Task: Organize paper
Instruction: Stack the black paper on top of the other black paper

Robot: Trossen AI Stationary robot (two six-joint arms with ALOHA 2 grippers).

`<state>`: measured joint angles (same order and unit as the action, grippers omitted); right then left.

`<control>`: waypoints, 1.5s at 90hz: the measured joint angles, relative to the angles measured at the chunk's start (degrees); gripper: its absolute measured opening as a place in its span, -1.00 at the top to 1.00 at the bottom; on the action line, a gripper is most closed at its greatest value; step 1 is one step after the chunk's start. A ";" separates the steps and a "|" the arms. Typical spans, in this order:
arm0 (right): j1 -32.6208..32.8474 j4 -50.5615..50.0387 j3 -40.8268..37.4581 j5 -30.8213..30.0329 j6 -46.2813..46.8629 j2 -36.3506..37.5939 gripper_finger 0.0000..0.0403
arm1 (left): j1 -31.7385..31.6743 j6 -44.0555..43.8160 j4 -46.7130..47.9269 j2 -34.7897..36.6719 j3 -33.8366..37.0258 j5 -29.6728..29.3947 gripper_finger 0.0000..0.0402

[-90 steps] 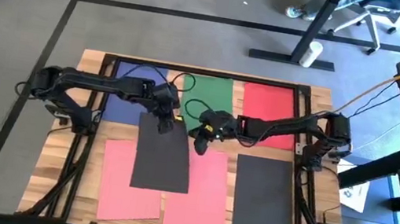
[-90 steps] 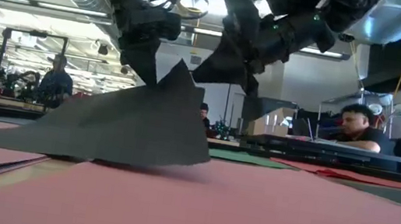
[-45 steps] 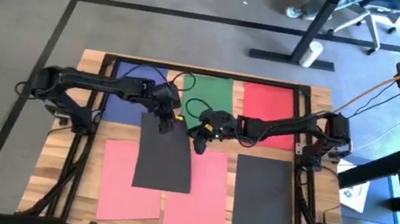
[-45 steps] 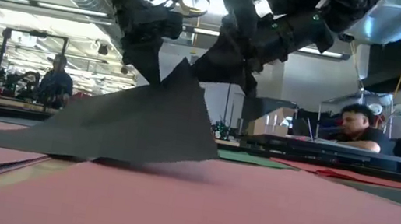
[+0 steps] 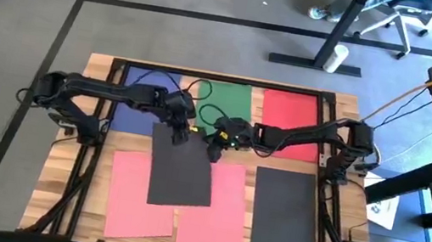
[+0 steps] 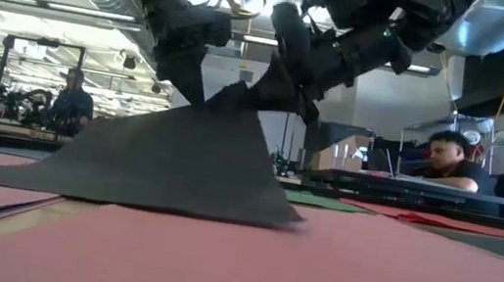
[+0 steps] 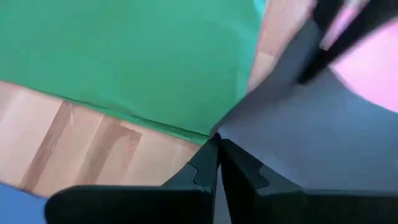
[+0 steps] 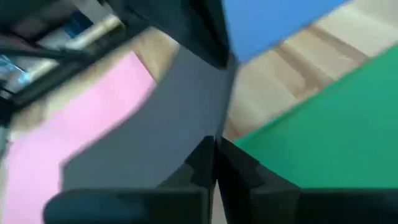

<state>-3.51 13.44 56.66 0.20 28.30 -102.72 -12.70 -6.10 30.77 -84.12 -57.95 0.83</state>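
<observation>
Grippers meet at the far edge of a dark grey sheet (image 5: 181,170) in the middle of the wooden table (image 5: 347,106). The left gripper (image 5: 181,133) is clamped on that edge near its left corner, and the right gripper (image 5: 214,145) is clamped on it near the right corner. In both wrist views the fingers are pressed together with the grey sheet between them. In the low view the gripped edge is lifted into a peak while the near edge rests on the table.

The raised sheet lies across two salmon pink sheets, one to the left (image 5: 129,198) and one to the right (image 5: 225,208), overlapping both. A second dark grey sheet (image 5: 285,212) lies flat near the table's right edge, apart from the pink ones. Along the far side, blue (image 5: 133,110), green (image 5: 228,100) and red (image 5: 291,115) sheets lie in a row. Bare wood shows between the far row and the near sheets.
</observation>
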 joint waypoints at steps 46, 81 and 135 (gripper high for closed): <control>0.04 -5.14 -0.02 0.86 -3.55 2.79 1.00 | 1.00 3.14 -0.18 1.88 0.02 0.02 0.98; 0.11 -3.05 -0.02 1.94 -4.18 2.93 0.95 | 1.59 3.40 0.08 2.36 0.02 0.01 1.00; 0.11 -2.72 -0.04 0.15 -4.97 7.35 0.72 | 1.63 3.07 0.25 2.36 0.02 -0.01 1.00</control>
<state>-3.40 10.72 56.62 0.34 23.33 -95.37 -11.07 -3.03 31.03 -81.76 -57.93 0.82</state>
